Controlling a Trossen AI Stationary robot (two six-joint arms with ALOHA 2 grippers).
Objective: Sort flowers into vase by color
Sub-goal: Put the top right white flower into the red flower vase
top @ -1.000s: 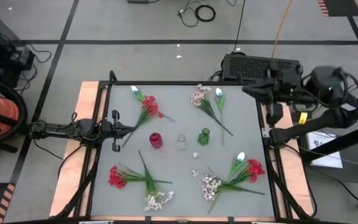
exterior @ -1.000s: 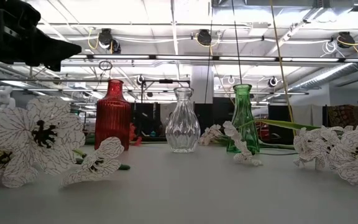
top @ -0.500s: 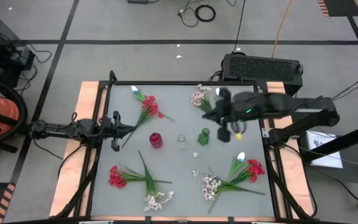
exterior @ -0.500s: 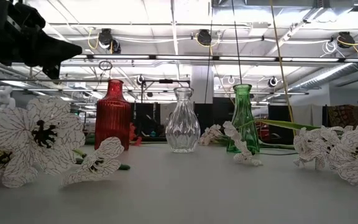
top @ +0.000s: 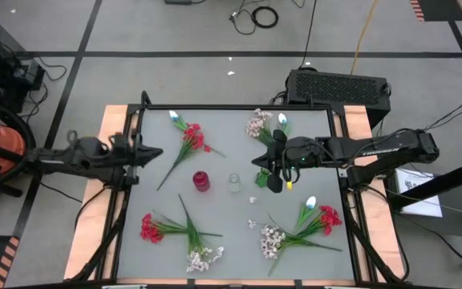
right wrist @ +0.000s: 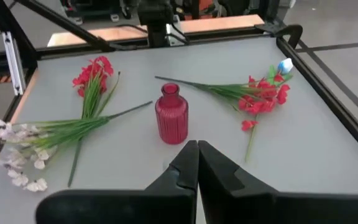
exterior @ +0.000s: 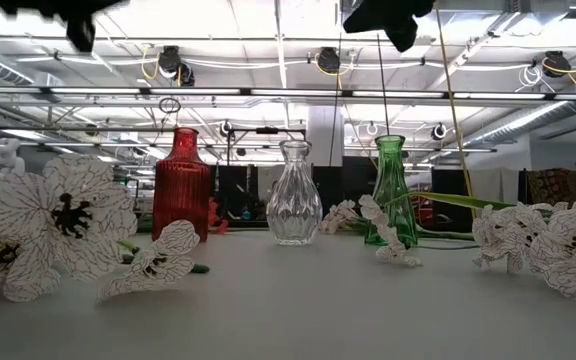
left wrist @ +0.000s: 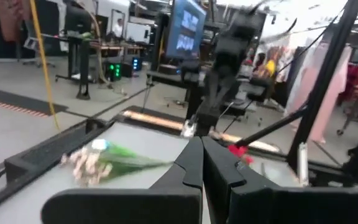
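Three vases stand in a row mid-table: red (top: 201,181), clear (top: 235,183) and green (exterior: 390,190); in the high view my right arm covers part of the green one. Four loose bunches lie flat on the table: red blooms with a white bud (top: 189,136), pinkish-white blossoms with a white bud (top: 265,128), red and pinkish-white (top: 175,231), and a mix of all three kinds (top: 303,226). My right gripper (top: 257,162) hangs shut high above the green vase, pointing at the red vase (right wrist: 171,115). My left gripper (top: 159,151) is shut, in the air at the table's left edge.
The table has a raised dark frame (top: 139,108) and wooden side strips (top: 107,209). A black box (top: 335,84) sits beyond the far edge. Small fallen blossoms (top: 253,223) lie near the vases. Bare grey surface shows between the vases and the near bunches.
My right arm has swung from beyond the table's right edge out over the table toward the left, stopping above the green vase. My left gripper has risen, leaving the low view's upper left corner almost entirely. No flower or vase has moved.
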